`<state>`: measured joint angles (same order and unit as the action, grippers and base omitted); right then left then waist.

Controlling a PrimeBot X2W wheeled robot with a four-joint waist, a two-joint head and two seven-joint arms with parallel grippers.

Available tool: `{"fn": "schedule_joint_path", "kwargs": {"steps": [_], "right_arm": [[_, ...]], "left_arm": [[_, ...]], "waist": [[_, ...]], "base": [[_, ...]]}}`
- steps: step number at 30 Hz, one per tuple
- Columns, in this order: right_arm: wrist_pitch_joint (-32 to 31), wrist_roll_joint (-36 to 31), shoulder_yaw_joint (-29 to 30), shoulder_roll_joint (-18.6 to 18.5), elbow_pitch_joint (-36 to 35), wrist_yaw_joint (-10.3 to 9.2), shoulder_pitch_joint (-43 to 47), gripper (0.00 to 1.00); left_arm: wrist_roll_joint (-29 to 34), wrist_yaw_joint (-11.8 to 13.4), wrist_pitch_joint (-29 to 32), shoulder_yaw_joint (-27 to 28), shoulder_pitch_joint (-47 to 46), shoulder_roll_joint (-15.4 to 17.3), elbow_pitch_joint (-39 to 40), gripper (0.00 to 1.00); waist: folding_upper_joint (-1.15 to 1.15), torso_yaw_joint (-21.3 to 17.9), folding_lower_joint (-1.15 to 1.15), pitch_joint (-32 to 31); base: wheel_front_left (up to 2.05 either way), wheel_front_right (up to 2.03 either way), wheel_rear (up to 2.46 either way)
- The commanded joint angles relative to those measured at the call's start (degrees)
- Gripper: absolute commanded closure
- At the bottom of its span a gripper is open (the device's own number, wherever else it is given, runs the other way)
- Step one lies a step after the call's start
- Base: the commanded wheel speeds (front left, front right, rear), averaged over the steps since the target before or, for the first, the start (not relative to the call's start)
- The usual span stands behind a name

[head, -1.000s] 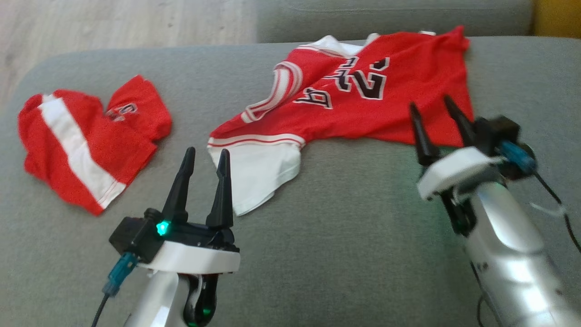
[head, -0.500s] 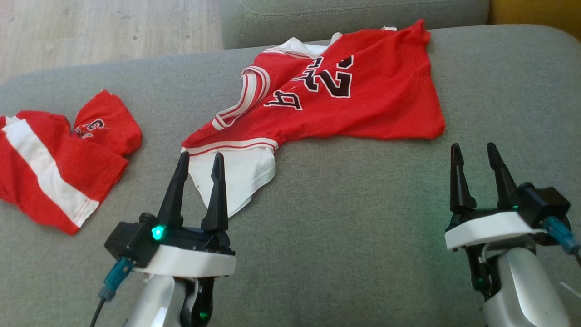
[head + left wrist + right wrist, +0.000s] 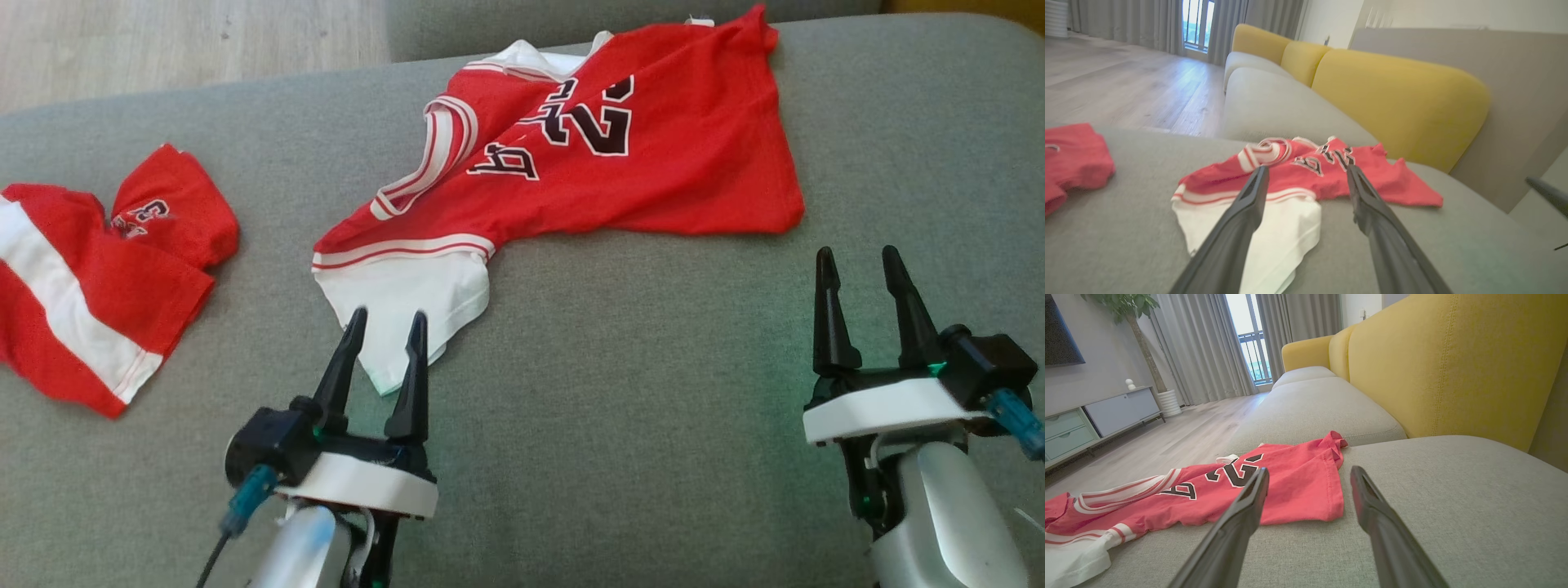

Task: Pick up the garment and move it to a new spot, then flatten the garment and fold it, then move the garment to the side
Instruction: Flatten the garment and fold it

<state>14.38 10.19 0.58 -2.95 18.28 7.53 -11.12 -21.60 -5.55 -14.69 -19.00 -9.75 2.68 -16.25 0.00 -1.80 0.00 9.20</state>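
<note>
The garment [image 3: 653, 155] is a red jersey with black numbers and a white sleeve. It lies spread and creased on the grey sofa seat [image 3: 612, 408]. My left gripper [image 3: 389, 314] is open, its fingertips over the near tip of the white sleeve, nothing held. In the left wrist view the garment [image 3: 1298, 171] lies just beyond that open left gripper [image 3: 1306, 168]. My right gripper [image 3: 857, 251] is open over bare cushion, a short way below the garment's right hem. The right wrist view has the garment [image 3: 1290, 486] ahead and left of the right gripper [image 3: 1309, 469].
A second red-and-white garment [image 3: 90, 278] lies crumpled at the seat's left end [image 3: 1073, 159]. Yellow back cushions [image 3: 1453, 363] rise behind the seat. Wooden floor [image 3: 163, 41] lies beyond the far left edge. Bare grey cushion spans the near and right parts of the seat.
The head camera has shifted. My right gripper has drawn back from the garment's right hem to bare cushion. My left gripper has eased back and slightly right. The garment lies as before.
</note>
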Motion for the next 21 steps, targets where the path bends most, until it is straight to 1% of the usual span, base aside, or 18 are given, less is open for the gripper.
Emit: {"fn": "schedule_joint_path", "kwargs": {"steps": [1,3,6,10,12,17,18,21], "right_arm": [[0.6,0.6,-1.4,0.1,-1.9,-0.04,-0.8,0.00],[0.6,0.8,-1.6,0.1,-1.8,-0.04,-0.9,0.00],[0.6,0.9,-1.9,0.1,-1.7,-0.04,-1.3,0.00],[0.6,1.1,-2.2,0.1,-1.7,-0.04,-1.7,0.00],[0.6,1.3,-2.2,0.1,-1.6,-0.04,-1.9,0.00],[0.6,1.5,-2.1,0.1,-1.5,-0.04,-2.1,0.00],[0.6,1.5,-2.1,0.1,-1.5,-0.04,-2.1,0.00],[0.6,1.7,-2.1,0.1,-1.5,-0.04,-2.3,0.00]], "left_arm": [[0.4,0.6,-0.3,1.3,-2.6,0.2,0.2,0.00],[0.4,2.3,0.2,1.5,-3.2,0.2,-3.8,0.00],[-0.7,4.1,1.3,1.7,-4.7,0.2,-8.0,0.00],[-1.9,7.0,2.8,2.5,-6.5,0.2,-12.1,0.00],[-2.2,7.9,3.8,2.6,-7.3,0.2,-13.8,0.00],[-2.4,8.4,8.3,1.5,-8.4,0.3,-17.7,0.00],[-2.4,8.4,8.3,1.5,-8.4,0.3,-17.7,0.00],[-2.7,7.4,11.2,0.2,-8.5,0.3,-19.1,0.00]], "waist": [[0.00,-0.1,0.00,0.3],[0.00,-0.3,0.00,0.6],[0.00,-0.5,0.00,1.2],[0.00,-0.9,0.00,1.8],[0.00,-1.0,0.00,2.1],[0.00,-1.3,0.00,2.5],[0.00,-1.3,0.00,2.5],[0.00,-1.4,0.00,2.6]], "base": [[0.00,0.00,0.00],[0.00,0.00,0.00],[0.00,0.00,0.00],[0.00,0.00,0.00],[0.00,0.00,0.00],[0.00,0.00,0.00],[0.00,0.00,0.00],[0.00,0.00,0.00]]}}
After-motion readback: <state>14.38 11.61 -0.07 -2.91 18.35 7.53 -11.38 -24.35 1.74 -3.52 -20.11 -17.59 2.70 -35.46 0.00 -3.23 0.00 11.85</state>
